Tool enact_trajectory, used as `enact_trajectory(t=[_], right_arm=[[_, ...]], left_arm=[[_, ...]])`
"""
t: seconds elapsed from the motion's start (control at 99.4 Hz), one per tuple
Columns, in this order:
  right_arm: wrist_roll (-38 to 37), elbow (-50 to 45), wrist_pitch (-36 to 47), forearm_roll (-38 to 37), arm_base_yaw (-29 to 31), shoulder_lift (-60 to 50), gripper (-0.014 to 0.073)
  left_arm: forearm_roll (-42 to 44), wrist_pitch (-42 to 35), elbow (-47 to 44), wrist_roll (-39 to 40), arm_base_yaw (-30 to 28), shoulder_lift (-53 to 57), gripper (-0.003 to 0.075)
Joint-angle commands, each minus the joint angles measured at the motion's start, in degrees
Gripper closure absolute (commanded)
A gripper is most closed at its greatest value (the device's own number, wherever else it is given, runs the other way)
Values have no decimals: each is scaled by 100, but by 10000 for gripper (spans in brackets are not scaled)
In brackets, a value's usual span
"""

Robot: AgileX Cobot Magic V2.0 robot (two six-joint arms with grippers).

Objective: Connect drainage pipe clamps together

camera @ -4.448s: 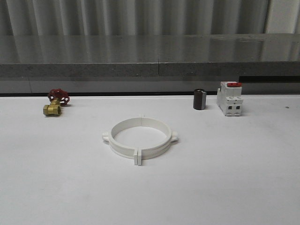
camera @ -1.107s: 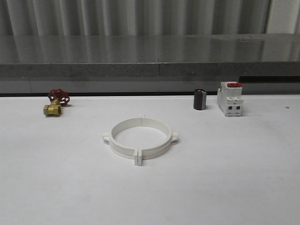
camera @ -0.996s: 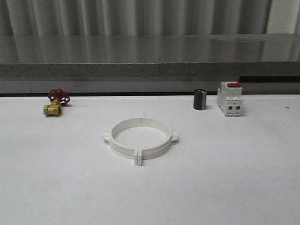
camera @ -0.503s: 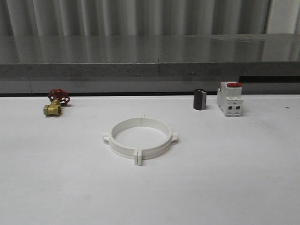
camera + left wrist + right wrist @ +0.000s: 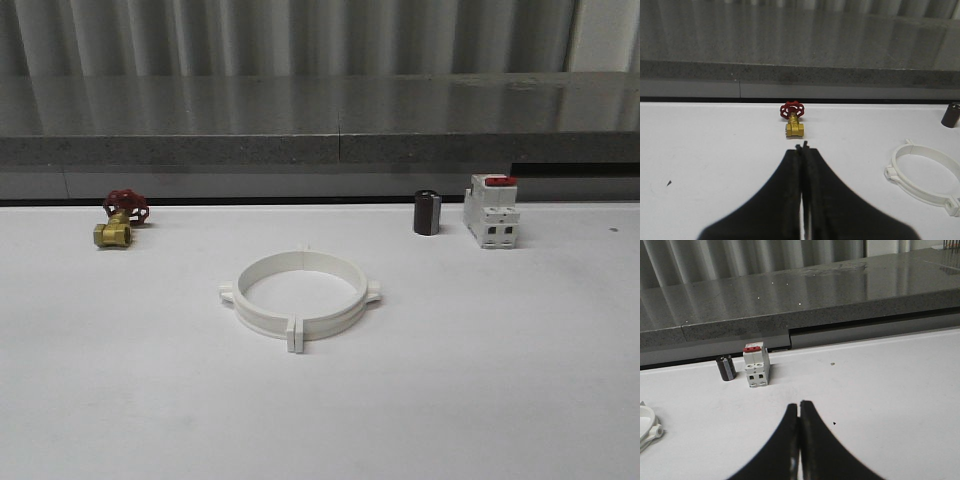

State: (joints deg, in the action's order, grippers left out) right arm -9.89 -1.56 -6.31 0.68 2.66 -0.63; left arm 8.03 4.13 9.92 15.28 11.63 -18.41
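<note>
Looking, front view: we see the drainage pipe clamps (image 5: pixel 301 302) as one ring in the middle of the white table (image 5: pixel 500 380), well apart from every edge.
Risk: we think a push could part the two halves at the front tabs.
Left wrist view: left gripper (image 5: pixel 803 148) pressed together, empty; brass valve (image 5: pixel 793 120) beyond it.
Right wrist view: right gripper (image 5: pixel 799 405) pressed together, empty; breaker (image 5: pixel 755 366) and dark cylinder (image 5: pixel 726 368) near the back edge.
Writing: none we can read.

A: What colours did the drainage pipe clamps (image 5: pixel 300 304) have?
B: Plain white, like the table (image 5: pixel 500 380) beneath.
A: And left of them?
B: A brass-yellow valve (image 5: pixel 118 220) with a red handwheel.
A: To their right?
B: A dark cylinder (image 5: pixel 427 212) and a white breaker (image 5: pixel 491 211), red-topped.
</note>
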Motion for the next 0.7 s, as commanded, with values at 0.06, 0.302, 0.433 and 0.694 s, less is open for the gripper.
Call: enact_trajectory(t=[0.06, 0.302, 0.433, 0.694], right_arm=[[11, 88, 405, -68, 33, -112, 711], [11, 88, 405, -68, 33, -112, 711], [11, 88, 405, -68, 33, -112, 711], [11, 88, 405, -68, 33, -112, 711]], left_arm=[[-266, -1155, -497, -461, -134, 390, 740], [-266, -1198, -1158, -461, -696, 1467, 740], [-266, -773, -1169, -461, -837, 2032, 740], [-217, -719, -1169, -450, -837, 2045, 740]])
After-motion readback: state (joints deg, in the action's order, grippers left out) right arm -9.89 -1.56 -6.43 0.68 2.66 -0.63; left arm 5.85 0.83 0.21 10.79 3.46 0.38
